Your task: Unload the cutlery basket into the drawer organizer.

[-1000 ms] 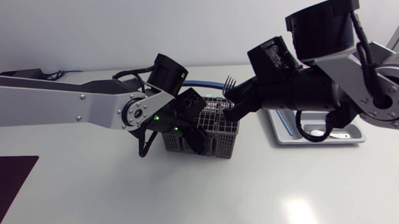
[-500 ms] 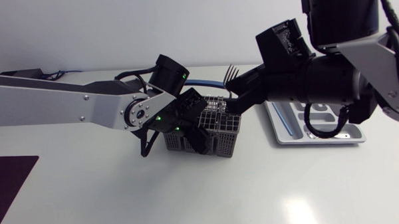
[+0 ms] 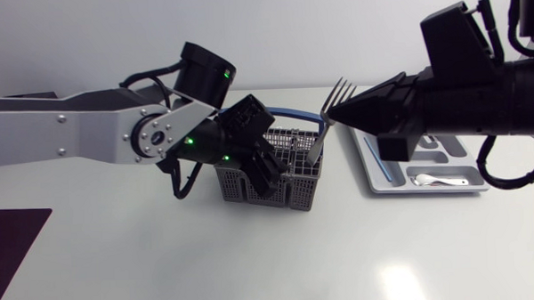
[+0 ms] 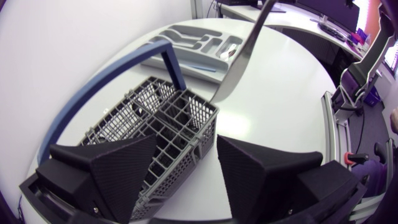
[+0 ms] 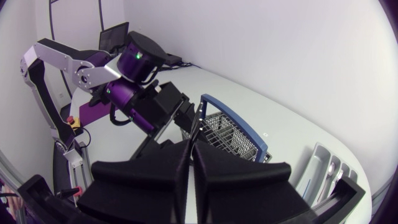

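Pinching a fork over the basket is the right claw; left claw gapes astride its corner.

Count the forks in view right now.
1: the fork is in the right gripper, held up at the cutlery basket's rim. More could be hidden inside it or the drawer organizer.

Right of centre in the head view, the fork is pinched at its neck by the right end effector (tines, shaft and handle show). The right arm blocks the upper part of the drawer organizer.
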